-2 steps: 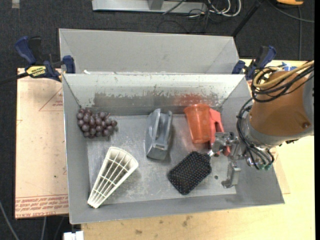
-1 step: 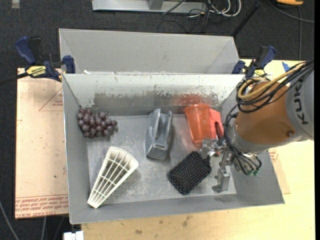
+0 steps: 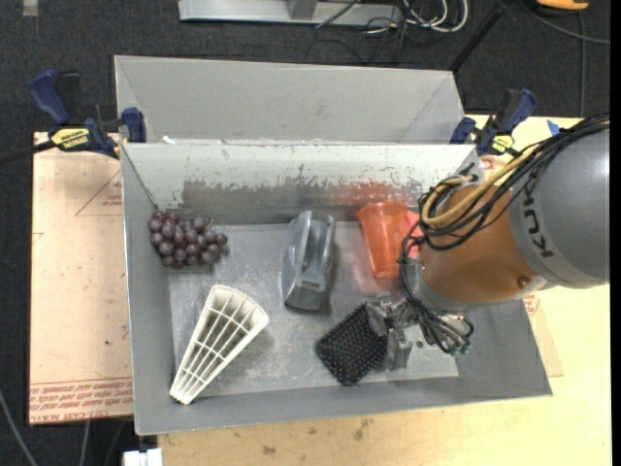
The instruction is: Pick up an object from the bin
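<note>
black mesh piece (image 3: 349, 349), a crumpled net-like scrap with a rough diamond outline, lies flat on the floor of the grey metal bin (image 3: 291, 175), toward the front and right of the middle. going from the left: a bunch of dark purple toy grapes (image 3: 184, 238) sits in the back left corner, close to the rear wall. in front of it, and well apart, a white ribbed plastic cone (image 3: 221, 340) lies on its side, its wide open mouth turned up and to the right and its narrow end pointing at the front left corner. near the middle, a grey moulded plastic object (image 3: 310, 260), blocky and tapered, lies lengthwise from back to front, apart from the cone. just to its right, a translucent orange plastic cup (image 3: 383, 236) stands by the rear wall. below the cup, the claw (image 3: 398, 336) is down at the floor, right at the right-hand edge of the black mesh piece; whether it is open or closed cannot be told, nor whether it has hold of the mesh. the arm (image 3: 485, 260), with its orange cover and looped cables, comes in over the right wall.
</note>
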Tool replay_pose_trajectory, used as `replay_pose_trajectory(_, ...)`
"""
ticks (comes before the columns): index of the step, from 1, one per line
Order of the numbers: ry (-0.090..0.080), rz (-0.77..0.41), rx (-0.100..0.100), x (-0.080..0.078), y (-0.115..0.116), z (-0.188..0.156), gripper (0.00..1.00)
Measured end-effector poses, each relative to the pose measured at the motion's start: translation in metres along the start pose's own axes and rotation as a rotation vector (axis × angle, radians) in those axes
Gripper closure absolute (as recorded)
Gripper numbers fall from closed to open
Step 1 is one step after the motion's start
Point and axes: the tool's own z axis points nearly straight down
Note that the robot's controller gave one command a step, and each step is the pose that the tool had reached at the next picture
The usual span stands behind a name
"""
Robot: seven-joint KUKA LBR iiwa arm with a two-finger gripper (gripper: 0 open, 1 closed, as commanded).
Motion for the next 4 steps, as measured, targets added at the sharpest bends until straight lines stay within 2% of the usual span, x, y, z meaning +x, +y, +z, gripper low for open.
replay_pose_trajectory(1, 0.021, 0.0, -0.003, 0.005, 0.0, 0.002, 1.0)
replay_pose_trajectory(2, 0.032, 0.003, -0.009, 0.004, 0.016, -0.092, 0.0)
replay_pose_trajectory(3, 0.034, 0.002, -0.009, 0.005, 0.016, -0.092, 0.0)
replay_pose_trajectory(4, 0.03, -0.094, -0.01, 0.0, 0.028, -0.049, 0.0)
